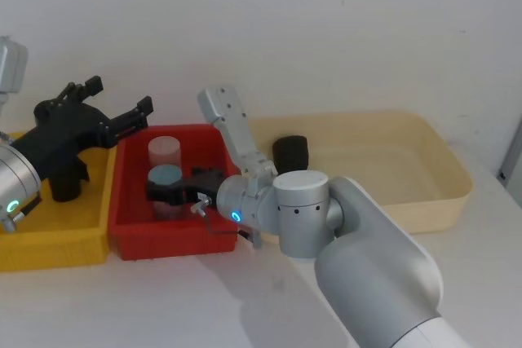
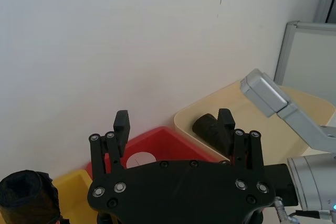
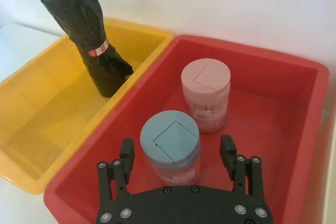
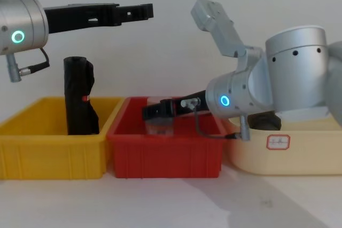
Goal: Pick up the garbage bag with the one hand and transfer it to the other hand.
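Garbage bag point(image 1: 289, 152) sits in the beige bin point(image 1: 440, 193), untouched; you can't tell its axis. Your left end effector point(image 1: 121, 95) is spread wide, empty, above the yellow bin point(image 1: 90, 234). Your right end effector point(image 3: 176, 148) is spread around the blue-lidded jar point(image 3: 169, 140).

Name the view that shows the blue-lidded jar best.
Right wrist view: the jar shows lid and body in the red bin. Head view gives mostly its lid; chest view, part of its clear body under the right gripper.

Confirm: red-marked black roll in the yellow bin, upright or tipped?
Upright: the red-marked black roll stands on end in the yellow bin, top above the rim.
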